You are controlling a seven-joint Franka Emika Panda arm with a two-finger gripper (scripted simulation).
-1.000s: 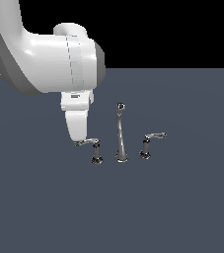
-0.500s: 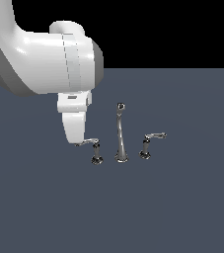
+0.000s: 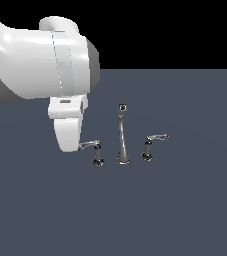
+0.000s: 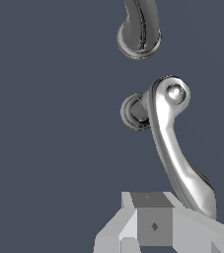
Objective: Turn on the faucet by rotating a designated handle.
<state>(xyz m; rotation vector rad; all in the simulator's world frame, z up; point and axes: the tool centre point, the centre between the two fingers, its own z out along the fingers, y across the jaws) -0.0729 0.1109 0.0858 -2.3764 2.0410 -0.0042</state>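
Note:
The chrome faucet has a tall slender spout (image 3: 121, 135) between two short levers. The handle (image 3: 96, 146) stands on the spout's left in the exterior view, its thin arm pointing left into my white hand. In the wrist view the handle (image 4: 175, 148) curves from its dark-based post (image 4: 132, 112) down to my gripper (image 4: 153, 225). The lever's tip lies against the gripper's side. The fingers (image 4: 153, 217) show as one block with no gap and hold nothing. In the exterior view the hand (image 3: 67, 131) hides the fingertips.
The mirrored lever (image 3: 152, 140) stands on the spout's right in the exterior view, its arm pointing right. The spout's flared base (image 4: 139, 34) shows in the wrist view beyond the handle's post. Everything sits on a flat dark grey floor (image 3: 185, 210).
My hand has shifted slightly toward the exterior view's left and a little lower. The handle's arm has begun to turn, its tip now a little lower.

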